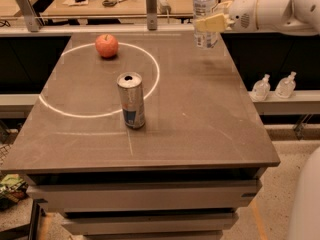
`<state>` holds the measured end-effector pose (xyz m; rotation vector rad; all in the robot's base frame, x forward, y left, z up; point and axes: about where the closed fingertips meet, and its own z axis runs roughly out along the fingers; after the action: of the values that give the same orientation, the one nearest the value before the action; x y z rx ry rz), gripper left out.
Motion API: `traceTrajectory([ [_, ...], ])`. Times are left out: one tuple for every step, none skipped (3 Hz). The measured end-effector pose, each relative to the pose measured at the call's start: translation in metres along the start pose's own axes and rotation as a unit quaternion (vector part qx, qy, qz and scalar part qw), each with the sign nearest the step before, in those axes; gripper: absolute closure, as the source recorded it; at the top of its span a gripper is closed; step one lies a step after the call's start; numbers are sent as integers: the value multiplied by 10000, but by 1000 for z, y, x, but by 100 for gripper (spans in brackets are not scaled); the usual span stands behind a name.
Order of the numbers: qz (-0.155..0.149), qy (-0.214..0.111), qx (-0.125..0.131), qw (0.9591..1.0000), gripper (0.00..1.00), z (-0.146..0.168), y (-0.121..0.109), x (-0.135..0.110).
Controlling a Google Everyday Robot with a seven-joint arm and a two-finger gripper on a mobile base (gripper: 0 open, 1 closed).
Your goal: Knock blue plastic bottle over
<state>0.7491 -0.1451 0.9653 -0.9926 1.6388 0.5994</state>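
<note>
The blue plastic bottle [204, 4], clear with a white cap and a pale label, is held upright above the far right of the table [200, 114]. My gripper [213, 22] reaches in from the right on its white arm. It sits against the middle of the bottle and covers part of the label. The bottle's lower part shows below the gripper.
A silver-and-blue drink can [131, 100] stands mid-table just outside a white painted circle. A red apple [106, 45] lies at the far left inside the circle. Two small clear pump bottles [273, 86] stand on a shelf right of the table. A railing with posts runs behind the table.
</note>
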Motion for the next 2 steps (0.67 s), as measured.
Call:
traceTrajectory([
  [-864,972,-250,9912,100,-12,25,-30],
  [-1650,2216,-425,9601,100,-16,54,-52],
])
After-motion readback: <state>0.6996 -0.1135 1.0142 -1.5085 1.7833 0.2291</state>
